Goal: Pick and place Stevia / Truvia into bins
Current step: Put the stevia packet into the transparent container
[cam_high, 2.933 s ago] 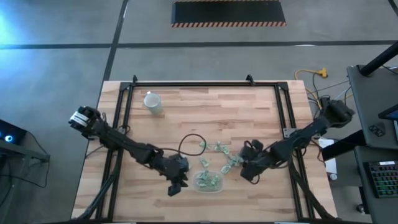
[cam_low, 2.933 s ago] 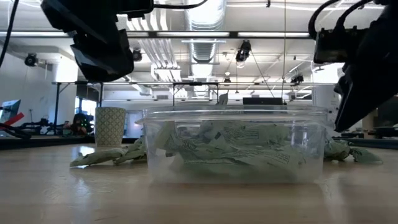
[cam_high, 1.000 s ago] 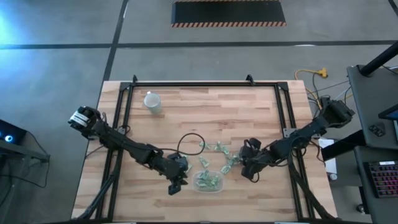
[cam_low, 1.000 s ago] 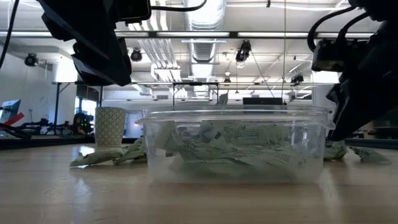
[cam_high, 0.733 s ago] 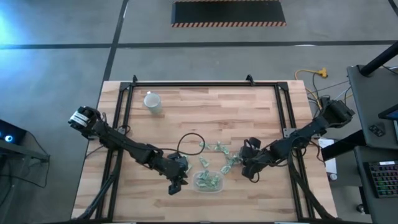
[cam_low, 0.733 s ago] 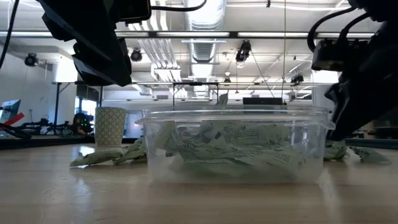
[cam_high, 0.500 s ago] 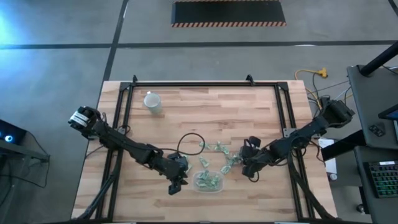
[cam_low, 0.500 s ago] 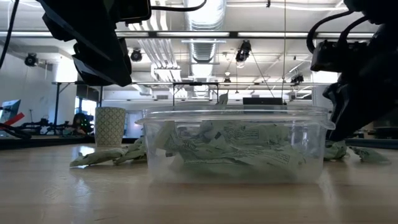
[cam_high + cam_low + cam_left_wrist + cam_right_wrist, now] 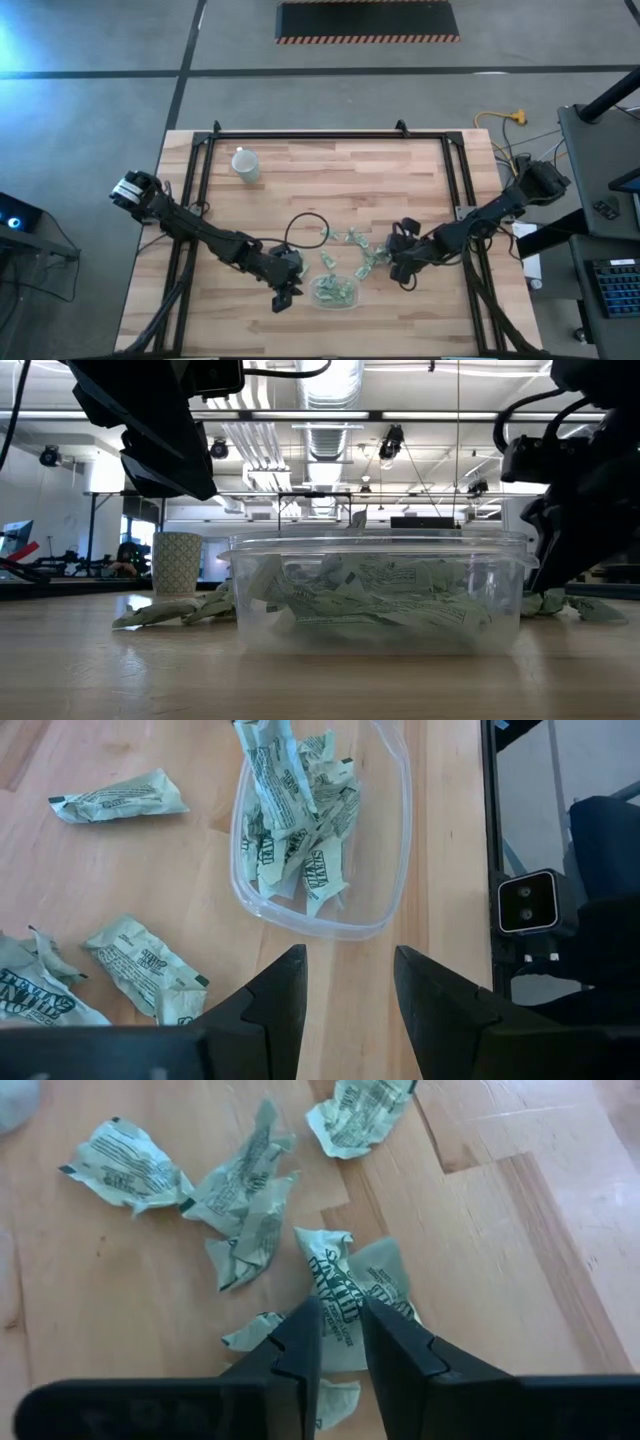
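The bin (image 9: 335, 291) is a clear shallow tub on the wooden table, with several green-and-white Stevia sachets (image 9: 295, 830) in it. More crumpled sachets (image 9: 352, 240) lie loose on the wood at its far right. My right gripper (image 9: 341, 1315) is down among these, closing on one sachet (image 9: 350, 1285). My left gripper (image 9: 348, 990) hovers open over the table just left of the bin (image 9: 398, 840), with nothing between its fingers. Two loose sachets (image 9: 145, 965) lie near it. My right gripper is about to pinch a crumpled sachet's middle (image 9: 340, 1280) between its two fingers. The fingers come at it from above, slanting down from the table's right side. The sachet lies on the wood, and its ends spread out on both sides of the fingers.
A white paper cup (image 9: 245, 164) stands at the far left of the table. A black cable loop (image 9: 305, 228) lies behind the bin. Dark metal rails (image 9: 200, 180) run along the table's left, far and right edges.
My right gripper has sunk a little toward the loose sachets right of the bin. The left arm, the bin and the other sachets have kept still.
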